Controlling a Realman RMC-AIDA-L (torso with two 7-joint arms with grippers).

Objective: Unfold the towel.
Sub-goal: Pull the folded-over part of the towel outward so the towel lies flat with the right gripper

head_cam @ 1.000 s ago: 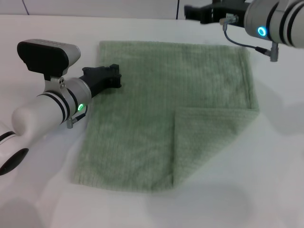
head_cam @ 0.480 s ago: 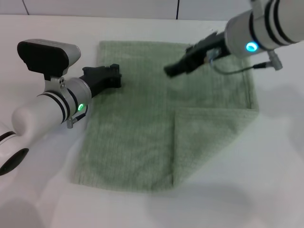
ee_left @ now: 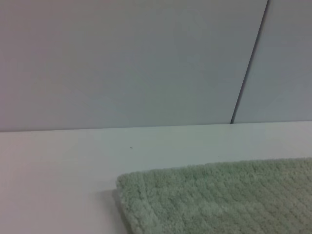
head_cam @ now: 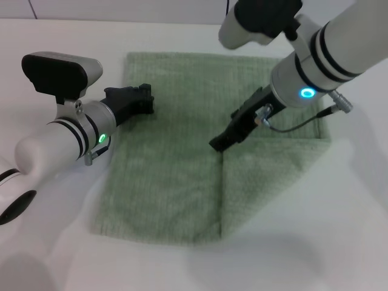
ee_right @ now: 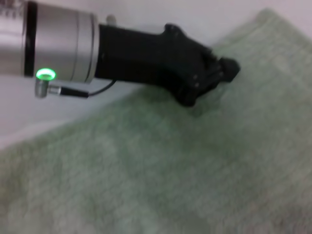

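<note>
Our right gripper [head_cam: 219, 144] points down at the towel [head_cam: 176, 163], its tip just above the inner corner of the folded-over flap [head_cam: 273, 176]. We think it is there to grab that corner. Our left gripper [head_cam: 142, 100] rests on the towel's far-left edge, maybe to hold it down. We cannot tell if our right gripper is open, but our left gripper is shut.

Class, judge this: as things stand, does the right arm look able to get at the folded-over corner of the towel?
Probably yes. The right claw hangs right at the inner corner of the folded flap of the towel, with nothing between them. The left claw sits at the far-left edge, out of the way.
</note>
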